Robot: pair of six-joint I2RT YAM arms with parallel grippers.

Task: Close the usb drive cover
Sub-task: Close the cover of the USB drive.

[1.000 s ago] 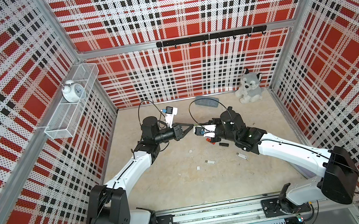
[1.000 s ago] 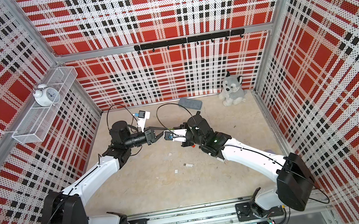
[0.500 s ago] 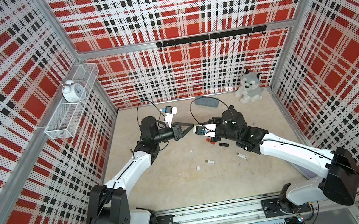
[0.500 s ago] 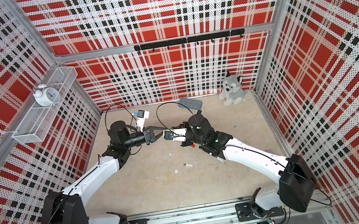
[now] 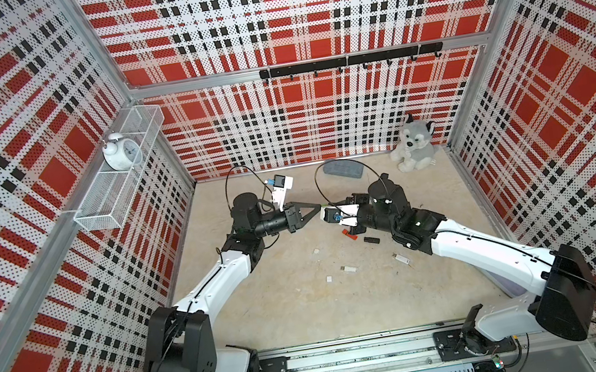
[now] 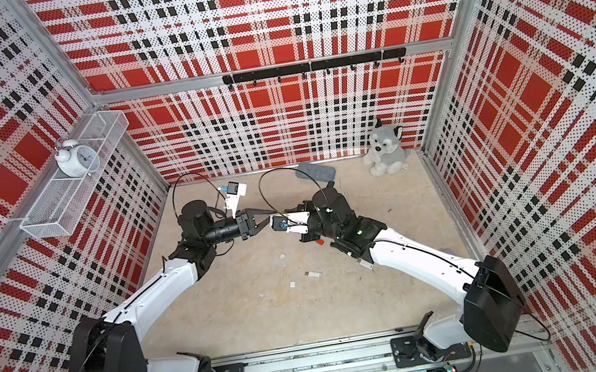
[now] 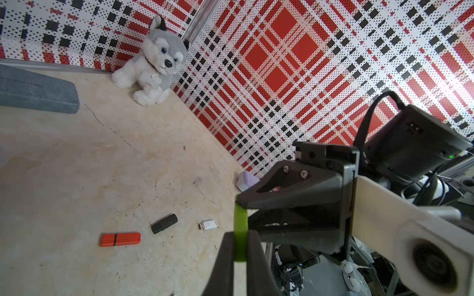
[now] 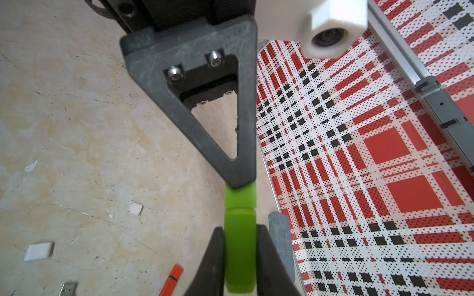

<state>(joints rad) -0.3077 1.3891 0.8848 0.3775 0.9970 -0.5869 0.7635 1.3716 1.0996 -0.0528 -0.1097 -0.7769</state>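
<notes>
A green usb drive [image 8: 239,256] hangs in the air between both grippers, above the middle of the floor. My right gripper [image 8: 239,230] is shut on its body. A seam crosses the green plastic, and beyond it the cover [image 8: 239,198] sits against the body. My left gripper [image 7: 240,235] is shut on that cover end [image 7: 240,223]. In both top views the two grippers meet tip to tip, left gripper [image 5: 315,209] and right gripper [image 5: 332,206], left gripper [image 6: 267,217] too. Only a sliver of green [image 6: 279,213] shows there.
On the floor below lie an orange-red drive [image 7: 120,239], a black drive [image 7: 164,223] and a white drive [image 7: 208,225], plus small white caps [image 5: 316,250]. A grey case [image 5: 344,169] and a plush husky [image 5: 413,142] sit at the back wall. A wire basket [image 5: 118,173] holds a clock.
The right arm has edged slightly toward the back; both grippers stay shut on the green drive and stay joined.
</notes>
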